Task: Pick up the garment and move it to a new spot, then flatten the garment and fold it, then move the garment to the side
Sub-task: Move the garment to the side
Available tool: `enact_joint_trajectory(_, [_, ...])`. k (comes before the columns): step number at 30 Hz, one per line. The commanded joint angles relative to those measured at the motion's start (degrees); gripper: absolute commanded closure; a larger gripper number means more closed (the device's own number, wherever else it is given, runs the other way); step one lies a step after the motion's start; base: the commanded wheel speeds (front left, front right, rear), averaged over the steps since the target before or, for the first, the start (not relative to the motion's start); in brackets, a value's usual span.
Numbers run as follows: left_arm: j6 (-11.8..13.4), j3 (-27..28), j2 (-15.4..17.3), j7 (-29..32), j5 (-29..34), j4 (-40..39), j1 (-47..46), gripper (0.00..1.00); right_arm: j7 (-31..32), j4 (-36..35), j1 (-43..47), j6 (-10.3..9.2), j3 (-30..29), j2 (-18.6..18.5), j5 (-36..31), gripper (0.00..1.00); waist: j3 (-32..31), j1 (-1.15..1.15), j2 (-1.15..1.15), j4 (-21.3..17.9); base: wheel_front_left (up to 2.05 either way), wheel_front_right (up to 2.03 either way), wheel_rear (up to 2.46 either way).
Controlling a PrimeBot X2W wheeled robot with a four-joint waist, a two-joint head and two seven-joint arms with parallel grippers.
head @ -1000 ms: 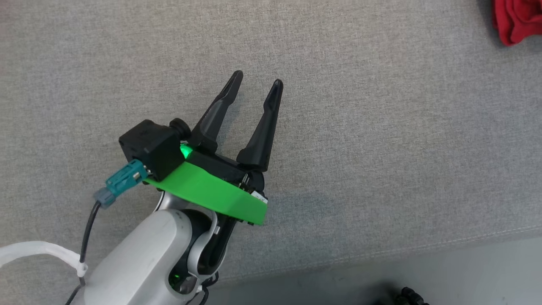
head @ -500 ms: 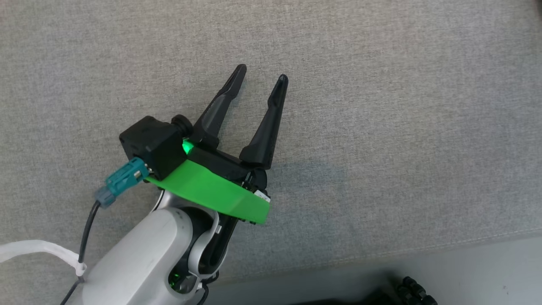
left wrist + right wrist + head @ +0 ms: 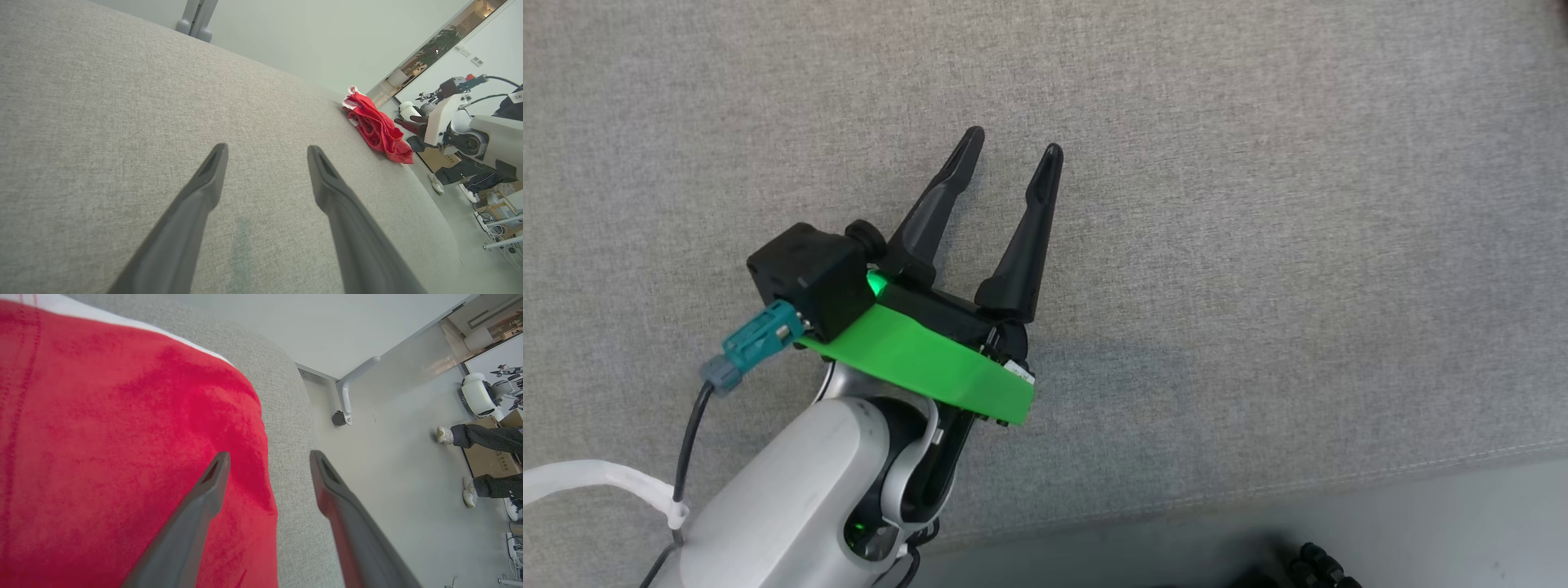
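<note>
Right gripper (image 3: 269, 454) just sprang apart, released, nothing held. Rumpled red fabric garment (image 3: 122, 437) lay beneath its left finger, at edge of grey fabric-covered desk (image 3: 286, 416). Left gripper (image 3: 1014, 140) spread, empty, garment far off its right. Set-down judged done.

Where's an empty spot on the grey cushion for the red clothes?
The grey cushion is bare all around the left end effector. It is crowded at the cushion's edge, where the red garment lies bunched.

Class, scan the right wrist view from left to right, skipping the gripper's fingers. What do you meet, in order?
Red fleecy garment → grey woven fabric surface → pale metal leg with a black caster → a person's legs in dark trousers.
</note>
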Motion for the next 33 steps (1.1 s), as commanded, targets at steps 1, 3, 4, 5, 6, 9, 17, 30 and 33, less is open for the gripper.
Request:
enact_joint_trajectory(1, [-0.31,0.04,0.26,-0.34,-0.36,0.22,0.58,0.0,-0.21,0.22,1.57,-0.06,-0.38,-0.19,-0.25,0.0,-1.47,-0.01,0.0,-0.63,0.0,0.0,0.0])
enact_joint_trajectory(3, [-0.54,0.19,0.32,-0.62,-0.71,0.94,0.89,0.0,-0.85,0.24,2.73,-0.07,-0.81,-0.29,-0.66,0.0,-2.81,-0.01,0.0,-0.97,0.0,0.0,0.0])
enact_joint_trajectory(4, [-0.68,0.32,0.53,-0.79,-0.62,1.28,0.94,0.0,-1.2,0.25,3.34,-0.07,-0.69,-0.17,-1.04,0.0,-3.57,-0.01,0.0,-1.13,0.0,0.0,0.0])
enact_joint_trajectory(5, [-0.79,0.47,0.9,-1.21,-0.17,1.71,0.94,0.0,-1.67,0.27,4.17,-0.07,-0.2,0.14,-1.77,0.0,-4.49,-0.01,0.0,-1.3,0.0,0.0,0.0])
enact_joint_trajectory(6, [-0.51,0.52,1.42,-1.42,0.51,2.35,0.9,0.0,-2.25,0.28,4.65,-0.06,0.16,0.65,-2.23,0.0,-5.49,-0.01,0.0,-1.47,0.0,0.0,0.0])
enact_joint_trajectory(9, [-0.04,0.96,1.98,-2.26,1.06,3.99,1.47,0.0,-4.84,-0.56,5.99,-0.07,0.48,2.39,-2.21,0.0,-8.97,-0.01,0.0,-1.92,0.0,0.0,0.0])
enact_joint_trajectory(17, [-0.28,4.17,2.69,-6.02,-1.53,9.71,4.67,0.0,-11.37,-5.07,12.73,-0.08,0.91,7.02,1.25,0.0,-20.45,-0.01,0.0,-1.6,0.0,0.0,0.0])
enact_joint_trajectory(30, [-1.1,11.68,5.88,-9.76,-5.12,19.96,13.56,0.0,-15.28,-21.35,28.96,-0.07,-0.78,11.99,7.33,0.0,-33.51,-0.01,0.0,1.25,0.0,0.0,0.0])
enact_joint_trajectory(33, [-1.17,13.14,7.49,-10.07,-5.27,20.74,15.65,0.0,-15.33,-25.2,32.48,-0.07,-2.65,12.85,8.03,0.0,-34.34,-0.01,0.0,1.87,0.0,0.0,0.0])
